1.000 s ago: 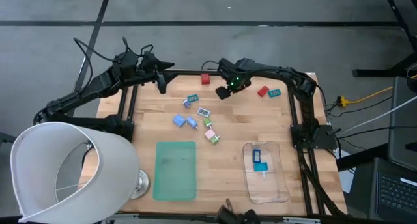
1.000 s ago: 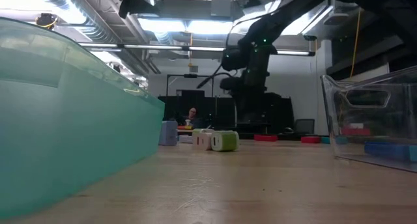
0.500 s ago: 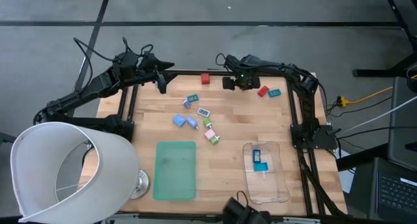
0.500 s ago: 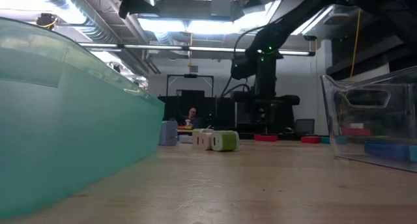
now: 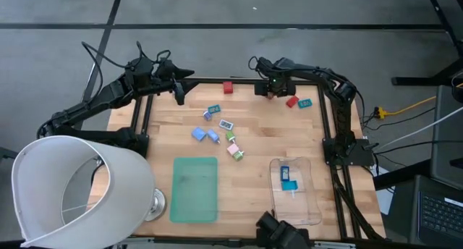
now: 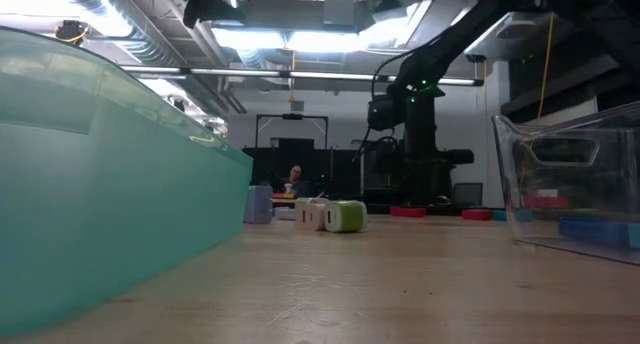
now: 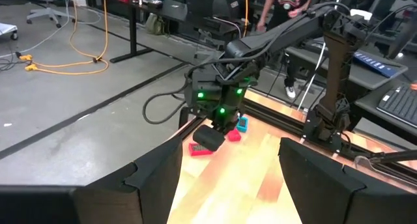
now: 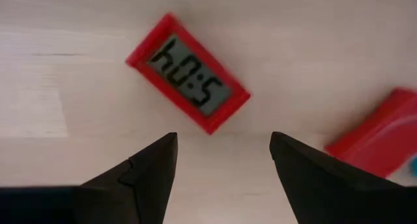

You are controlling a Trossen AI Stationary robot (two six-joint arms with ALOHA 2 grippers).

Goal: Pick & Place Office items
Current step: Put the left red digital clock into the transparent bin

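The office items are tiny blocky pieces. A cluster of blue, teal, light green and pink ones lies mid-table. A red piece with a grey number display lies by the far edge. Another red piece and a teal one lie to its right. My right gripper hovers open over the display piece, pointing down, fingers short of it. My left gripper waits open at the far left, fingers spread. A blue piece and a teal piece lie in the clear tray.
A green bin stands near the front edge, left of the tray. A large white lampshade covers the near left corner. Bare wood shows between the cluster and the far-right pieces. People and desks stand in the room beyond.
My right gripper has moved toward the table's right and far edge, away from the middle cluster and in over the red display piece. The left arm and all pieces have stayed where they were.
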